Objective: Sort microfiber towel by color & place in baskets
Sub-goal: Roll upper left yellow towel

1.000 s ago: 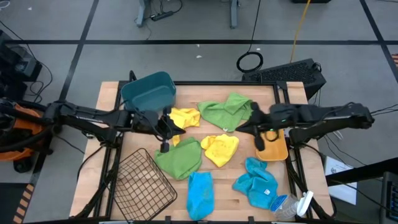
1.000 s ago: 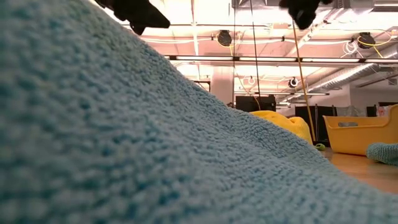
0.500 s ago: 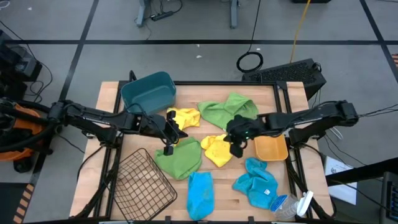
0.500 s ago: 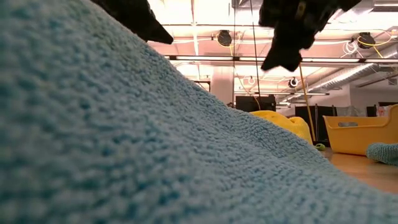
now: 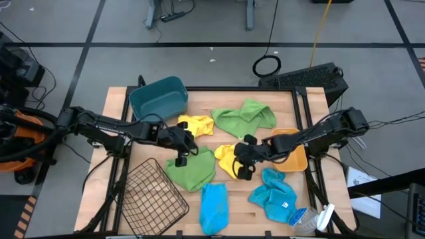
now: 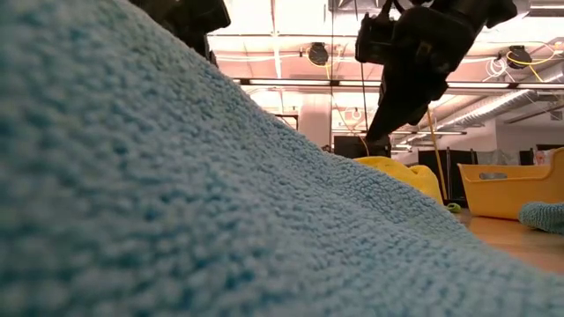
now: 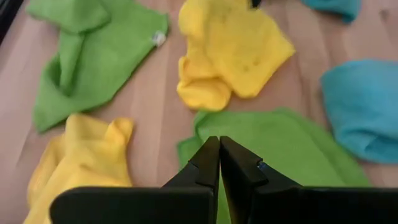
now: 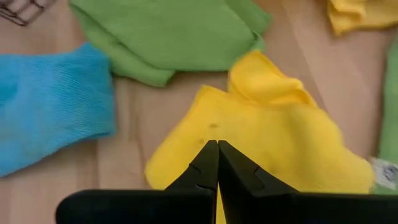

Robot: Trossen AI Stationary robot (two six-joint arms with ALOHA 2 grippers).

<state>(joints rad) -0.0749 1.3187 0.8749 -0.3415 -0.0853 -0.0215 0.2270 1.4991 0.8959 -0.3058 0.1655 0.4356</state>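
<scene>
Six microfiber towels lie on the wooden table: two yellow [image 5: 196,125] [image 5: 228,158], two green [image 5: 244,117] [image 5: 192,169], two blue [image 5: 214,206] [image 5: 273,196]. My left gripper [image 5: 180,160] is shut and hovers over the nearer green towel's [image 7: 280,146] far edge. My right gripper [image 5: 243,174] is shut and slants down just above the middle yellow towel [image 8: 273,143]; in the low view its tip [image 6: 374,136] stands clear of that towel [image 6: 401,167]. The teal bin [image 5: 159,98] stands far left, the orange tub [image 5: 292,159] right, the wire basket [image 5: 149,196] near left.
A clear bottle [image 5: 311,219] with a white cap lies at the near right corner. A blue towel [image 6: 132,194] fills most of the low view. Bare wood shows between the towels, and the table's edges run close behind the baskets.
My right gripper has swung from over the orange tub toward the table's left and near edge and sunk, tipping downward, to just above the middle yellow towel. My left gripper has sunk a little toward the green towel. Both stayed shut; no towel moved.
</scene>
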